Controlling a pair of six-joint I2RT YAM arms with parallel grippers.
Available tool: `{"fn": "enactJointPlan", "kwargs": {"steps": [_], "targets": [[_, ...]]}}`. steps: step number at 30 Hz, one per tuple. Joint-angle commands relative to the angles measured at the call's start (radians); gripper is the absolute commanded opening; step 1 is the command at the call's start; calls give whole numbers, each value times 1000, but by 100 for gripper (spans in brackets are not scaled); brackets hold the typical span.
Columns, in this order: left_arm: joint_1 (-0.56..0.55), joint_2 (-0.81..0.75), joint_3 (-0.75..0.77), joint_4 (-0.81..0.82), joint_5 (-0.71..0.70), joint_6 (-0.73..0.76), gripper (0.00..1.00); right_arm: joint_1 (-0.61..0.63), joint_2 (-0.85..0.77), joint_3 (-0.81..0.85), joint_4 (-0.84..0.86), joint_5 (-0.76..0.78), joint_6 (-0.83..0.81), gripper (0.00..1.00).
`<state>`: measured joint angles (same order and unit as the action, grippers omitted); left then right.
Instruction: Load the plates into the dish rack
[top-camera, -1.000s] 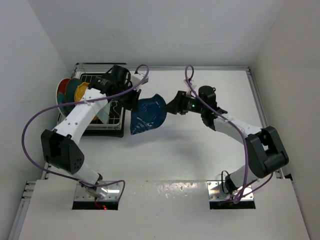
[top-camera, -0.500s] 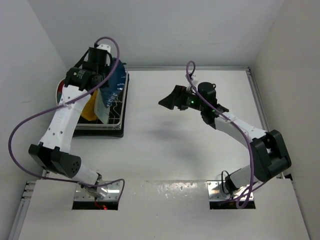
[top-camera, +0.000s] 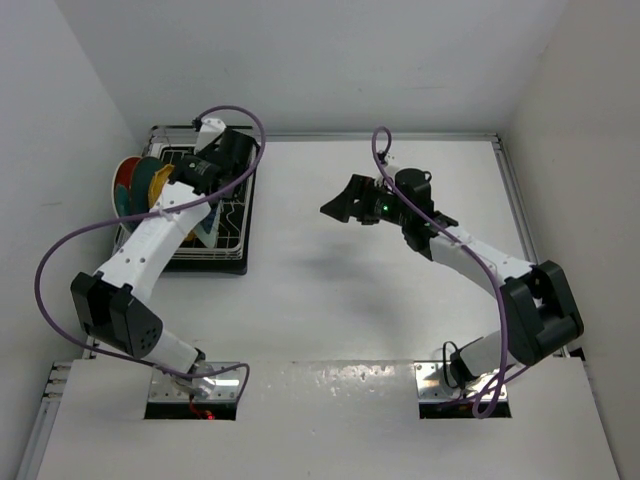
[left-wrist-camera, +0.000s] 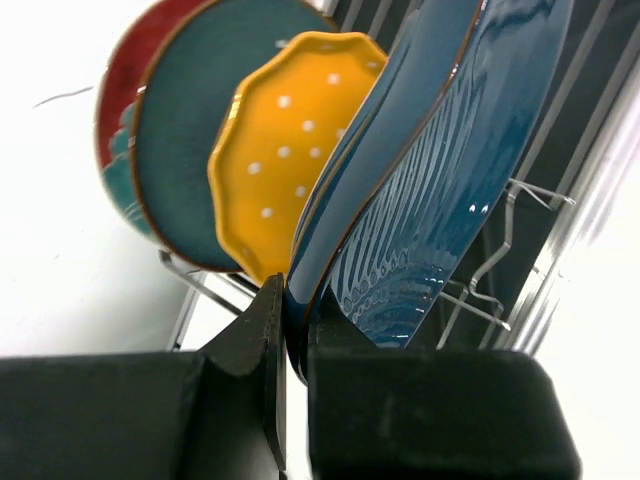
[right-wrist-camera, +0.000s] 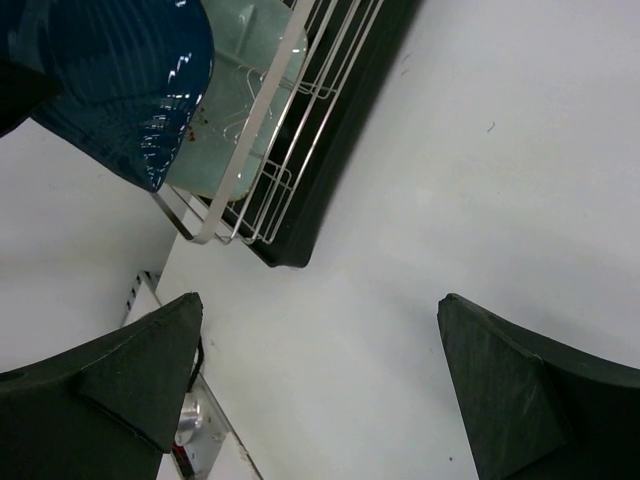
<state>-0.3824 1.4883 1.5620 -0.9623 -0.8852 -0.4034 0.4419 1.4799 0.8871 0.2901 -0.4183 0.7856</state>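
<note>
My left gripper (left-wrist-camera: 295, 330) is shut on the upper rim of the dark blue leaf-shaped plate (left-wrist-camera: 440, 200), which stands on edge among the tines of the black dish rack (top-camera: 240, 245). Beside it in the rack stand the yellow dotted plate (left-wrist-camera: 280, 160), the dark teal plate (left-wrist-camera: 185, 130) and the red floral plate (left-wrist-camera: 115, 110). The pale blue plate (right-wrist-camera: 240, 110) sits behind the dark blue plate (right-wrist-camera: 110, 80) in the right wrist view. My right gripper (top-camera: 335, 207) hovers open over bare table, well right of the rack, holding nothing.
The rack (right-wrist-camera: 320, 170) sits in the table's back left corner against the white walls. A purple cable (top-camera: 230, 112) loops above the left arm. Metal mounting plates (top-camera: 195, 385) lie at the near edge.
The left arm swung the dark blue plate from mid-table to the rack and lowered it among the tines. The right gripper let go of the plate, opened wide and drew back slightly.
</note>
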Motion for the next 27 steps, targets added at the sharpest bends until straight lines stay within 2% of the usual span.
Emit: {"fn": "enactJointPlan", "kwargs": {"steps": [1, 7, 15, 23, 27], "targets": [[-38, -16, -11, 93, -233, -109, 0, 3, -41, -10, 18, 21, -19, 100], [-49, -7, -75, 93, -190, -159, 0, 4, -46, -17, 15, 21, -16, 100], [-49, 46, -108, 93, -228, -189, 0, -8, -70, -37, 7, 23, -22, 100], [-24, 84, -141, 111, -78, -180, 0, -17, -92, -59, 7, 27, -22, 100], [0, 95, -152, 123, -57, -155, 0, -23, -105, -68, 7, 27, -22, 100]]}}
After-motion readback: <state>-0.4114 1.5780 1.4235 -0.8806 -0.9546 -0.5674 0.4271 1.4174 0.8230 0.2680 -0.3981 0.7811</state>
